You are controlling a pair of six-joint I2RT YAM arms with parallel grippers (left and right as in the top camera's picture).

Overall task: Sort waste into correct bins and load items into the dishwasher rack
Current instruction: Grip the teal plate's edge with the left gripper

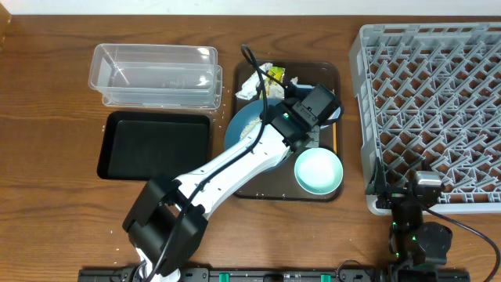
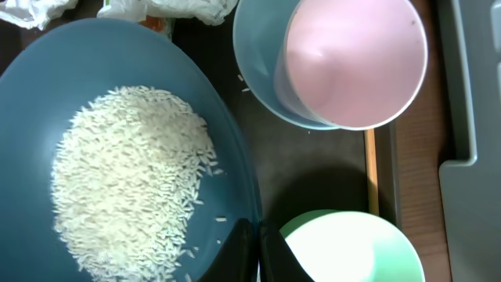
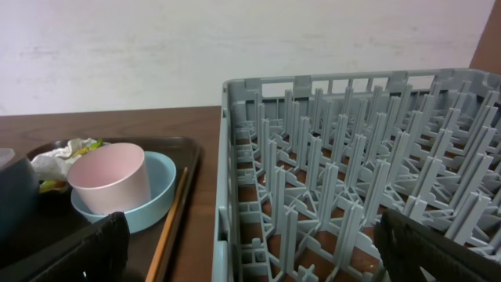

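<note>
Left gripper [image 2: 257,247] jaws closed, pinching the rim of the glossy dark-blue dish [image 2: 117,63] on the brown tray [image 1: 329,74]. Loose rice [image 2: 129,180] is heaped in the dish. Right gripper [image 3: 250,235] jaws wide apart, holding nothing, right of the tray at the grey lattice rack [image 1: 438,78]. Also on the tray: round mint bowl [image 1: 318,171], pink cup [image 2: 356,63] nested in light-blue bowl [image 2: 258,70], crumpled tissue [image 1: 252,84].
</note>
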